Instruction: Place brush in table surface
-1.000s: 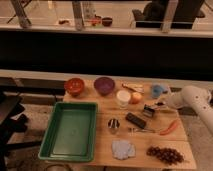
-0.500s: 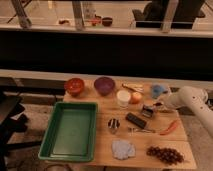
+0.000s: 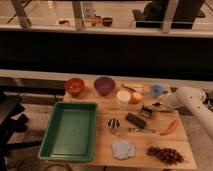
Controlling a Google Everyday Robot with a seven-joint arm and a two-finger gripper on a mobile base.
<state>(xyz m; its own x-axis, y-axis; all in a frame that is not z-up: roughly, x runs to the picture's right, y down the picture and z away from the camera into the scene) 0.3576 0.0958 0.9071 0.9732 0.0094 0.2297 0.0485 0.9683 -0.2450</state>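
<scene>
The brush (image 3: 146,111), a small dark block with a pale rim, lies on the light wooden slatted table surface (image 3: 105,107), right of centre. My gripper (image 3: 158,105) is at the end of the white arm (image 3: 186,97), which reaches in from the right. It sits low over the table, just right of the brush and very close to it. I cannot tell whether it touches the brush.
A green tray (image 3: 70,131) fills the table's left. A red bowl (image 3: 74,85), a purple bowl (image 3: 104,85), a white cup (image 3: 123,97) and an orange (image 3: 136,97) stand at the back. A black bar (image 3: 135,120), a metal utensil (image 3: 142,130), a red chili (image 3: 170,127), grapes (image 3: 164,154) and a cloth (image 3: 122,149) lie in front.
The arm has barely moved, but its gripper has opened. The brush has shifted slightly left; the other objects have stayed in place.
</scene>
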